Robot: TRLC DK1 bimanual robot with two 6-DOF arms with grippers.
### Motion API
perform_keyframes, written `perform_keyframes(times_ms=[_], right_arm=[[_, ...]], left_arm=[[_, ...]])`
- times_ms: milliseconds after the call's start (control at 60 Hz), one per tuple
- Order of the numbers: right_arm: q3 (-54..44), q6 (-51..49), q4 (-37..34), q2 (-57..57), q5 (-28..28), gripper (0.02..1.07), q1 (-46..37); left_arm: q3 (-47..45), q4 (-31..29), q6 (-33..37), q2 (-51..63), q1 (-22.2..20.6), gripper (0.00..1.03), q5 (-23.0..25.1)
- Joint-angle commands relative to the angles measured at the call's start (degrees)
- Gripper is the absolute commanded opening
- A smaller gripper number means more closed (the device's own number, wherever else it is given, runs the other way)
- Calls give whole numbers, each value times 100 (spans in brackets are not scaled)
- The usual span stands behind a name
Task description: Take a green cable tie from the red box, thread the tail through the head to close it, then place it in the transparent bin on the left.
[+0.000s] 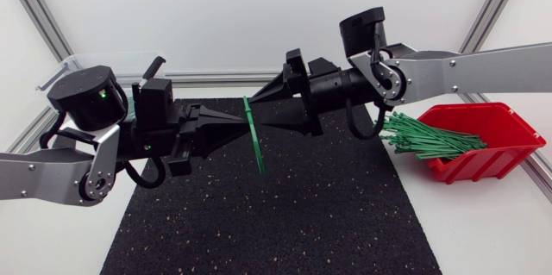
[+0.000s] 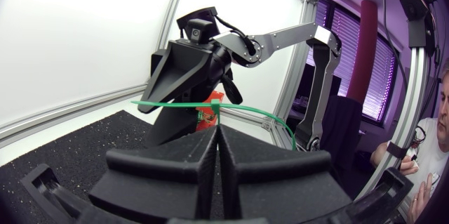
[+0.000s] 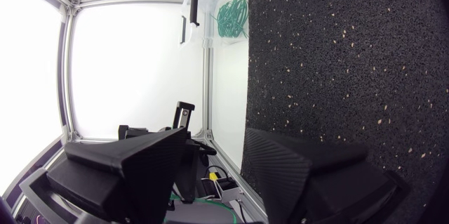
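Head view: above the far middle of the black speckled rubber mat [image 1: 285, 215], the left gripper [image 1: 242, 122] is pinched tight on a thin green plastic cable tie [image 1: 257, 150]. The right gripper [image 1: 256, 111] faces it with its fingers spread apart, tips close to the tie.

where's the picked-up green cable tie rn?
Head view: cable tie hangs mid-table above the black mat, pinched at the left gripper tip, with the right gripper just opposite.
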Motion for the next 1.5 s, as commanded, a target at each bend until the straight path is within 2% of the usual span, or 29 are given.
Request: perform_keyframes(times_ms=[0, 317, 467, 567, 667, 817, 950, 1033, 1183, 1350, 1483], right_arm=[[-178, -136, 66, -156, 37, 103, -48], [-283, -294, 66, -279, 46, 103, -338], [-301, -417, 58, -323, 186, 103, -496], [-301, -549, 40, -323, 327, 103, -514], [-301, -646, 40, -314, 512, 103, -514], [-283, -901, -83, -297, 925, 103, -487], [-292, -1208, -268, -305, 1311, 103, -408], [-301, -1288, -294, -314, 1443, 103, -373], [-327, -1375, -347, -341, 1566, 103, -355], [-362, -1437, -364, -429, 1672, 103, -320], [-406, -1463, -373, -472, 1768, 103, -285]], left_arm=[[244, -17, -37, 81, 101, 3, 3], [701, -694, 165, 169, 400, 3, -6], [1184, -1713, 719, 125, 690, 3, -6], [1483, -2742, 1396, -7, 892, 3, -24], [1720, -3410, 1888, -86, 1077, 4, -296], [2177, -4025, 2169, -315, 1542, 3, -595], [2933, -4921, 2776, -429, 2043, 3, -1316], [3223, -5053, 2916, -403, 2202, 4, -1966], [3882, -5475, 3198, -95, 2518, 4, -2731], [4550, -5598, 3514, 555, 2773, 3, -4023], [5042, -5897, 3672, 986, 2887, 4, -4691]])
